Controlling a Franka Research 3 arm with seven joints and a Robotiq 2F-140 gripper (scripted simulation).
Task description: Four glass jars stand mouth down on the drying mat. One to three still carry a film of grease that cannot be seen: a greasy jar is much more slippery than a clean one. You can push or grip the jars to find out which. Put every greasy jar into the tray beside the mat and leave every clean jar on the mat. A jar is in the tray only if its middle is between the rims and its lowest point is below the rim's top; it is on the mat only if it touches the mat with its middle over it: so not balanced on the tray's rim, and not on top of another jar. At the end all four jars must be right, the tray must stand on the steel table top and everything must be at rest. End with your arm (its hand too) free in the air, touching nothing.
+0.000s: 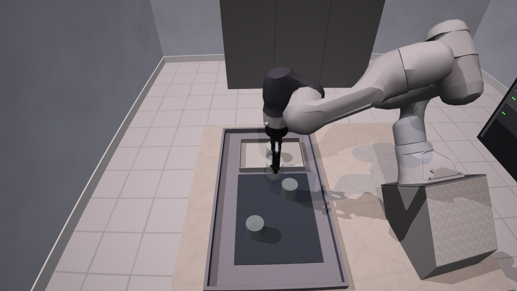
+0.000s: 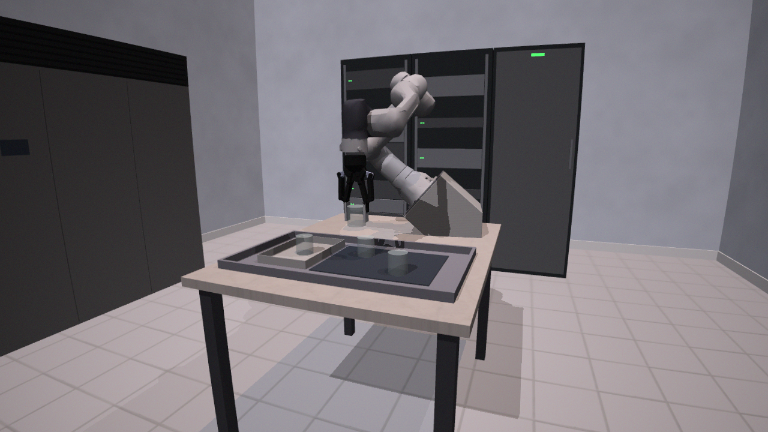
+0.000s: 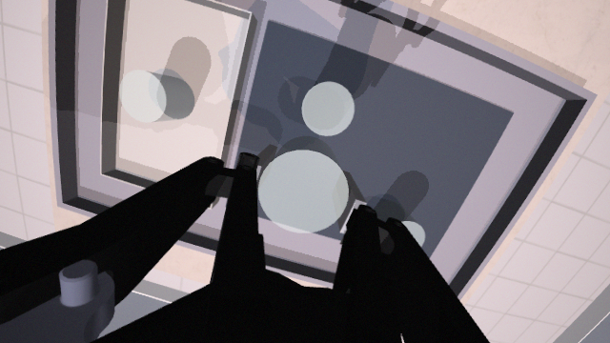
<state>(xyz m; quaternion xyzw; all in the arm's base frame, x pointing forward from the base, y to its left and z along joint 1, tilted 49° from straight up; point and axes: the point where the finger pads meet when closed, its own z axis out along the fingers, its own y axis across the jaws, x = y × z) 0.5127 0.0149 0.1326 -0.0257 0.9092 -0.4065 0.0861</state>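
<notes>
From the top, the gripper (image 1: 275,171) partly covers 2 jars, 1 gripped and 1 in the tray (image 1: 253,169). At the wrist, a finger hides much of 1 mat jar (image 3: 416,233); the frame's upper edge cuts off the tray (image 3: 109,86).
</notes>
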